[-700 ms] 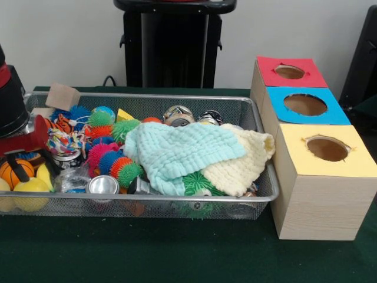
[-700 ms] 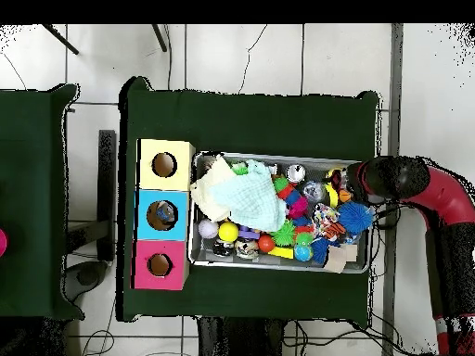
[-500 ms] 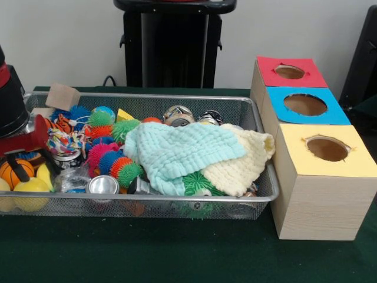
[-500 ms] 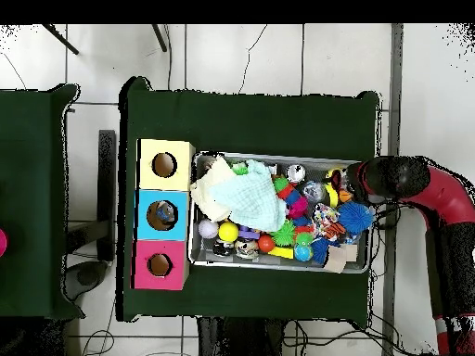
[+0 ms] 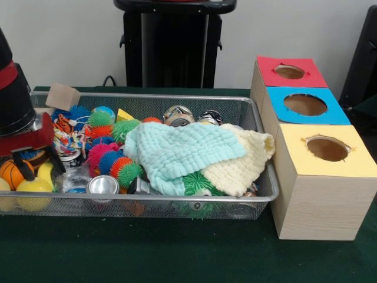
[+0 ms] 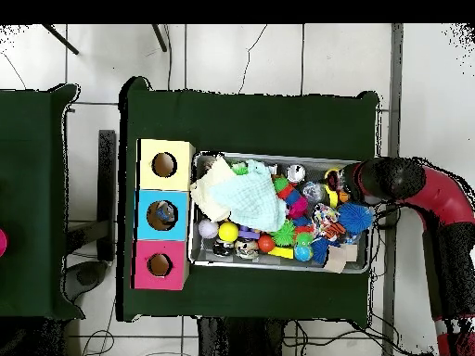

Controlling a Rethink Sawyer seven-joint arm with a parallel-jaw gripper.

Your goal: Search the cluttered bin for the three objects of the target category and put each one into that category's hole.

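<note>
The cluttered bin [image 5: 177, 97] is a silver wire mesh basket full of toys; it also shows in the overhead view [image 6: 278, 156]. The hole in the blue top [image 5: 305, 104] is in the middle of three wooden boxes beside the bin's right end, and something lies inside it in the overhead view [image 6: 163, 215]. My gripper [image 5: 38, 167] hangs over the bin's left end. Its black fingers [image 5: 23, 171] are spread above an orange basketball [image 5: 9, 172] and a yellow ball [image 5: 32, 187]. It holds nothing. From overhead the gripper [image 6: 341, 185] is at the bin's right end.
A mint cloth [image 5: 179, 150] and a cream cloth [image 5: 244, 162] cover the bin's right half. Spiky balls [image 5: 109, 159], a metal tin [image 5: 102, 185], patterned balls [image 5: 178, 114] and a cardboard block [image 5: 62, 95] fill the rest. The red-topped hole [image 5: 289, 72] and the yellow-topped hole [image 5: 327, 148] flank the blue one.
The arm has shifted a little to the right in the front view, with the gripper still over the bin's left end. The yellow ball in the bin has moved slightly to the right in that view.
</note>
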